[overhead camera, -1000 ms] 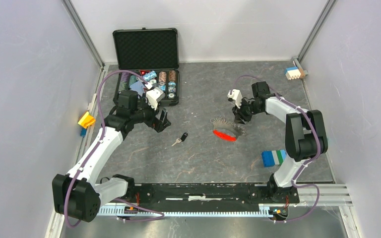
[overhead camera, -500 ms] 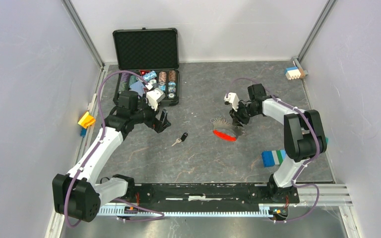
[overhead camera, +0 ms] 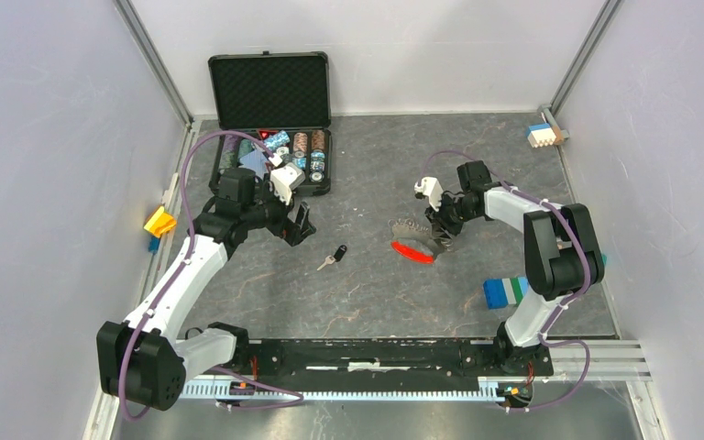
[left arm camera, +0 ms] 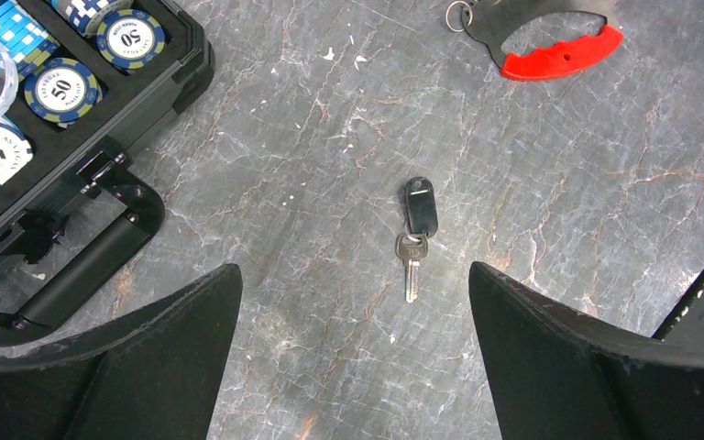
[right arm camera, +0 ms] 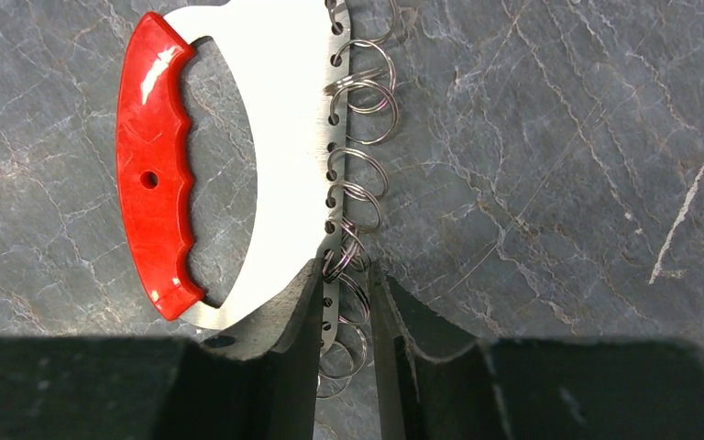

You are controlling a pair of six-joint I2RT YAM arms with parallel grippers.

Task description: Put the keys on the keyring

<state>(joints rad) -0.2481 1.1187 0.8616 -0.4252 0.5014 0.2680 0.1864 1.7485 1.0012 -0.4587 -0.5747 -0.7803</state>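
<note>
The keyring (right arm camera: 270, 137) lies flat on the table (right arm camera: 559, 183), near the middle and a bit to the right. It is a shiny plate with a red handle (right arm camera: 151, 174) and a row of little rings (right arm camera: 356, 89) along one edge. The right gripper (right arm camera: 344, 275) has its fingers narrow, one on each side of that edge, with rings between them. I cannot tell if it squeezes yet. The plate is thin and flat, so the fingers may slip off. They may also catch only a loose ring, and then the plate may swing or drop.

The key (left arm camera: 414, 240) lies by itself, well to the left of the keyring. The left gripper (left arm camera: 353, 275) hangs over it, wide open, holding nothing. The key is tiny and flat, so the big fingers may push it away and not pick it up.
</note>
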